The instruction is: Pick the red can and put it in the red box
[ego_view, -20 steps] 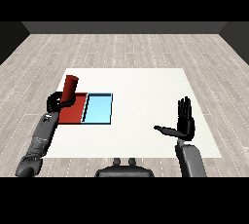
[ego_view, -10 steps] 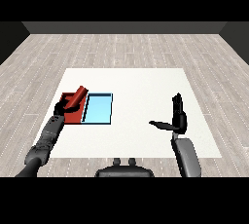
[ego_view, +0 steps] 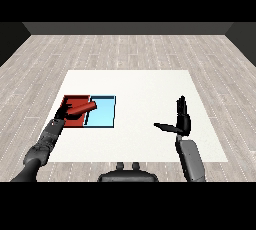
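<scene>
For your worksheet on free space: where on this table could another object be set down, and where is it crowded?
Free: the white table between the light blue tray and the right hand, plus the far strip beyond both trays. Crowded: the left side, where the left hand holds the red can tilted over the red tray, the can's end reaching over the blue tray's edge.

Two grey forearms enter from the lower corners of the frame. Each ends in a black hand: left hand (ego_view: pixel 64 113), right hand (ego_view: pixel 182 122).
</scene>
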Motion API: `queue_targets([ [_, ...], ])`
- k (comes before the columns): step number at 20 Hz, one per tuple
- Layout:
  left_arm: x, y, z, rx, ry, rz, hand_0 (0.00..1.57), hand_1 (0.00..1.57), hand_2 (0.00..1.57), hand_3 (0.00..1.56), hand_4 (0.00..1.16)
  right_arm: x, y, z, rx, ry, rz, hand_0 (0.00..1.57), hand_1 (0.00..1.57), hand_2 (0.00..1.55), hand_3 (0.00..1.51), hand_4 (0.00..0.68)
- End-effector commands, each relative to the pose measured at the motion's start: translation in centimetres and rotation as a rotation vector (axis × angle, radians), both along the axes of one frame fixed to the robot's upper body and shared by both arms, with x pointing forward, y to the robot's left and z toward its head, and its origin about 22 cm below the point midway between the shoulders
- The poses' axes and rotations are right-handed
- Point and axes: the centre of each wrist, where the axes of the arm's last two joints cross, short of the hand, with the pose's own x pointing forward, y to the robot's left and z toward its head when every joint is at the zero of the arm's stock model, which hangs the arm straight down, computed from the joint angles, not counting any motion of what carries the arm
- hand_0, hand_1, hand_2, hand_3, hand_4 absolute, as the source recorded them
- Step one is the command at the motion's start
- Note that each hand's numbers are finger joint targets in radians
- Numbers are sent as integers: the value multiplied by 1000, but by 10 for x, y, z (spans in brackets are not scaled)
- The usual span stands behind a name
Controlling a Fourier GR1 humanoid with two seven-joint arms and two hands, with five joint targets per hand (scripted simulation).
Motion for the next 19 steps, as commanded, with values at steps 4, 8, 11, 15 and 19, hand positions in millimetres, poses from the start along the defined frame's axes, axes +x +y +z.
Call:
queue_targets([
  [4,3,23,22,18,-38,89,0,0,0,0,0,-9,2,11,17,-25,12,0,0,0,0,0],
  [8,12,20,34,-97,-417,161,0,0,0,0,0,5,5,13,51,-42,66,0,0,0,0,0],
  [11,22,3,39,-192,-710,72,0,0,0,0,0,-9,-4,5,56,-37,38,0,0,0,0,0],
  [15,49,-42,62,-472,-994,-100,0,0,0,0,0,-4,15,6,85,-37,149,0,0,0,0,0],
  [19,43,-95,38,-637,-1057,-251,0,0,0,0,0,-5,13,8,154,-41,217,0,0,0,0,0],
])
